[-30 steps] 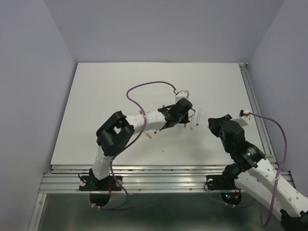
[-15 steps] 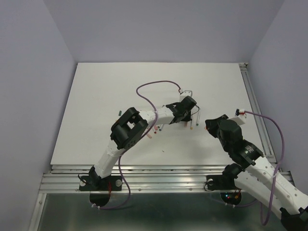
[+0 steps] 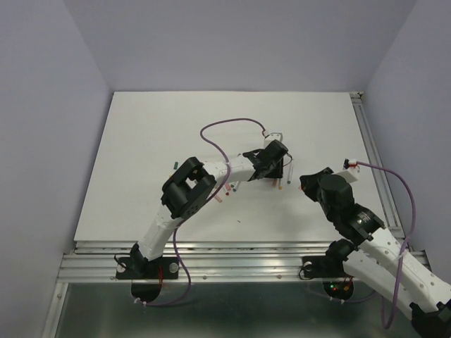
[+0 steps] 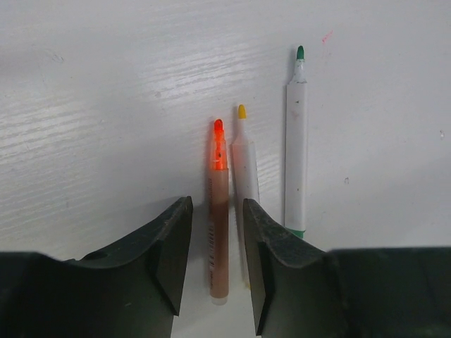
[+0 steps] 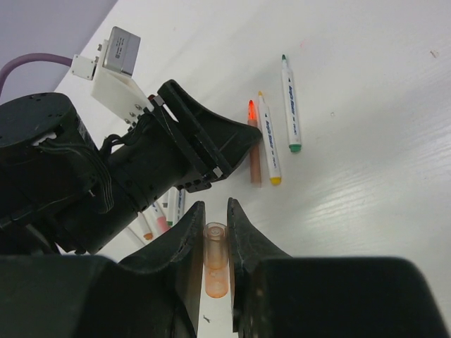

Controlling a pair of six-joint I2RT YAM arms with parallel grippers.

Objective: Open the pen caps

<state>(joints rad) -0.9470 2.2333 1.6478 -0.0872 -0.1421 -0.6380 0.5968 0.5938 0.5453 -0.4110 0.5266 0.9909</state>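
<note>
An uncapped orange pen (image 4: 219, 211) lies flat on the white table between the fingers of my left gripper (image 4: 217, 204), which is open with a gap on each side of the barrel. Right of it lie an uncapped yellow pen (image 4: 244, 165) and an uncapped green pen (image 4: 296, 141). My right gripper (image 5: 215, 208) is shut on a translucent orange pen cap (image 5: 215, 264), held above the table just short of the left gripper (image 5: 211, 141). In the top view the left gripper (image 3: 271, 171) and right gripper (image 3: 304, 184) sit close together at mid-table.
More pens (image 5: 165, 211) with coloured ends lie bunched under the left arm, also seen as a cluster (image 3: 229, 190) from above. A small loose cap (image 3: 218, 198) lies near them. The table's right rail (image 3: 373, 155) runs close behind the right arm.
My left gripper has opened and let go of the orange pen, which now rests on the table. Earlier the left arm stretched slightly less far right. The right gripper edged slightly left, still gripping the cap.
</note>
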